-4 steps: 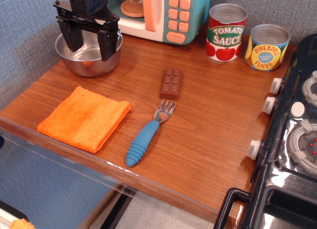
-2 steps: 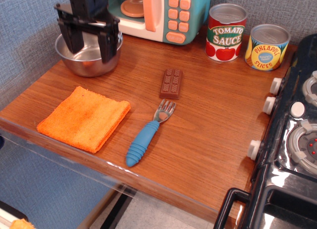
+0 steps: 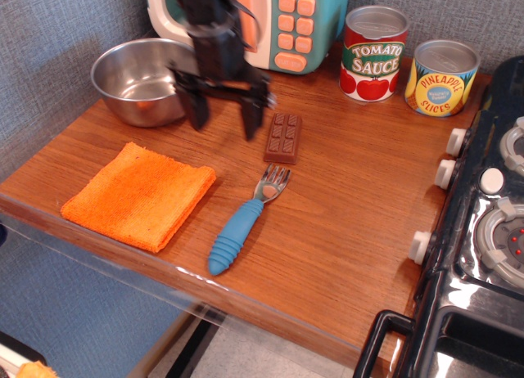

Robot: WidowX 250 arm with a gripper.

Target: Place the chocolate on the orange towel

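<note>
The black gripper (image 3: 223,120) hangs above the wooden counter (image 3: 352,206) with its two fingers (image 3: 250,116) spread apart and nothing between them. The chocolate (image 3: 283,137) lies flat on the counter just beside the gripper, on the side toward the cans, outside the jaws. A blue-handled fork (image 3: 241,221) lies below the bar. The orange towel (image 3: 139,194) sits near the counter's front edge, apart from both. A steel bowl (image 3: 135,79) stands behind.
</note>
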